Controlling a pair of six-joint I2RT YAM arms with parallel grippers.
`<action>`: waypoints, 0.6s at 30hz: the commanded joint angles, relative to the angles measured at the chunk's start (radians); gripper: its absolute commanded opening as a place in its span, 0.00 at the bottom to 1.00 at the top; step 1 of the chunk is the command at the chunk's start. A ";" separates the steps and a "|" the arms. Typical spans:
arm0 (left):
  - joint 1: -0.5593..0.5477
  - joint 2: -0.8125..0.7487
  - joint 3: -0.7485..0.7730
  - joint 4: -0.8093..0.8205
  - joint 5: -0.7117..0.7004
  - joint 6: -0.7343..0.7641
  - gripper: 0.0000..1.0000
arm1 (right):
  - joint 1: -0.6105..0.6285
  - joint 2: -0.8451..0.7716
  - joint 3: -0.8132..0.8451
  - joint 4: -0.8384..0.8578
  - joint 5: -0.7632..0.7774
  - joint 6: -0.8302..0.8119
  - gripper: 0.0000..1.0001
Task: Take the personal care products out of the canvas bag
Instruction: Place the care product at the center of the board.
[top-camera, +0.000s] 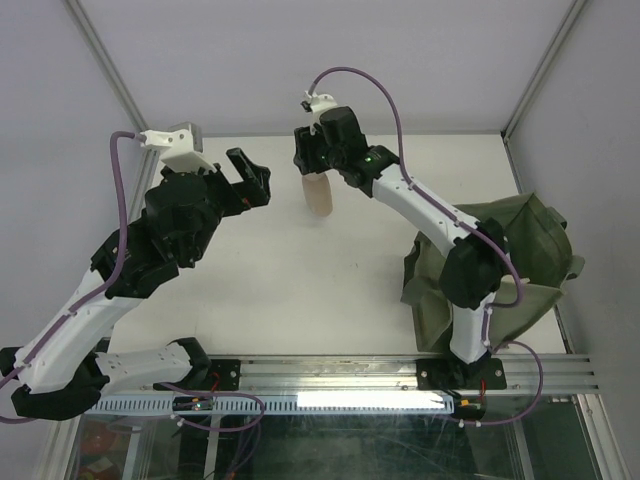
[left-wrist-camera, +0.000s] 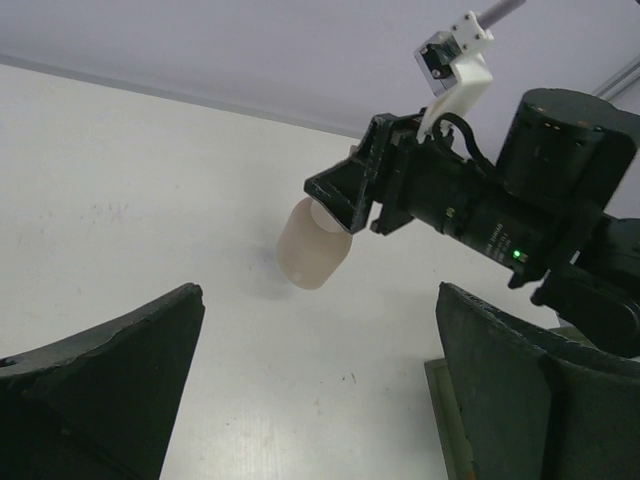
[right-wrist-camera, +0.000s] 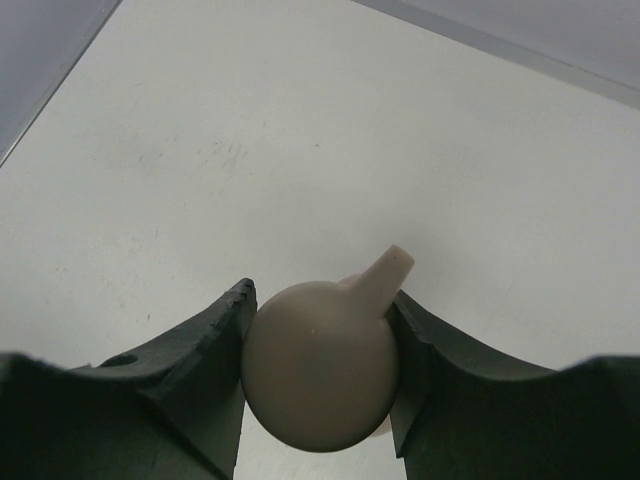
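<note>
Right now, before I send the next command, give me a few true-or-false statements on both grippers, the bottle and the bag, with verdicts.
1. The right gripper is shut on a beige bottle. True.
2. The left gripper holds a bottle as well. False: its jaws are spread wide with nothing between them.
3. The canvas bag lies crumpled on the right side of the table, beside the right arm. True.
4. The beige bottle is held directly over the canvas bag. False: it is over bare table near the far middle, well apart from the bag.
</note>
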 joint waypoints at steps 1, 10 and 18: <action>0.011 0.001 -0.010 0.001 -0.010 0.020 0.99 | -0.014 0.052 0.146 0.240 0.016 -0.016 0.00; 0.023 0.050 0.024 0.004 0.009 0.118 0.99 | -0.031 0.192 0.258 0.253 0.016 -0.016 0.00; 0.071 0.046 0.011 0.022 0.040 0.153 0.99 | -0.052 0.206 0.191 0.302 0.016 -0.016 0.00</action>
